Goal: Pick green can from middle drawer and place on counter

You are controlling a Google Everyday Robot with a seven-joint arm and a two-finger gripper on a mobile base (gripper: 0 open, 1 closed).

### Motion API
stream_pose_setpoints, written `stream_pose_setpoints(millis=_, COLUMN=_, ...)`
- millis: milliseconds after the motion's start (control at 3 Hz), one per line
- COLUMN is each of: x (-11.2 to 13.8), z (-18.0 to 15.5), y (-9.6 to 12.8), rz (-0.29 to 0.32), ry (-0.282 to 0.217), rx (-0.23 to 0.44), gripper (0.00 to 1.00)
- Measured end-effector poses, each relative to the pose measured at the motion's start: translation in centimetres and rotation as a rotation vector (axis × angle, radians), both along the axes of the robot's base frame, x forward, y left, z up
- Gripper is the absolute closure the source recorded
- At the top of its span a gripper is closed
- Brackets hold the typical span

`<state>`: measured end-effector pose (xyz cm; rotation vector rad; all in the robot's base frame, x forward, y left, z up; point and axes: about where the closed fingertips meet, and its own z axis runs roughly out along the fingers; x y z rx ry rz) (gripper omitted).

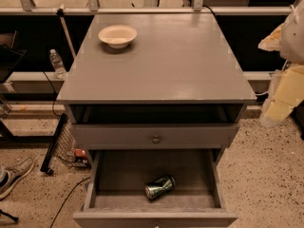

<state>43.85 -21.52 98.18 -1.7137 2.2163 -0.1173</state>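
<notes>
Speckled flooring is surrounding the grey table (70,112) we are facing. Our gripper (284,96) is hanging as a pale blur at the right edge, beside the counter (166,65) and well apart from the drawers; we are not managing to tell whether it is wide or closed. Farther in, a cream bowl (117,35) is sitting on the counter's far left. Below a knobbed drawer front (156,136), the middle drawer (118,170) is standing pulled out, with the green can (159,187) lying on its side near the front wall. We are judging the reach as not yet begun: the next move is calling for a descent into the drawer and a grasp across the can's round body.
</notes>
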Motion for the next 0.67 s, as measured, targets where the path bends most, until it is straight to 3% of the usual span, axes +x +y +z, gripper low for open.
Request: stream_pose_setpoints(millis=667, x=-0.26, z=-0.88, y=0.04, rz=-0.001, ry=0.007, rx=-0.014, gripper=0.00)
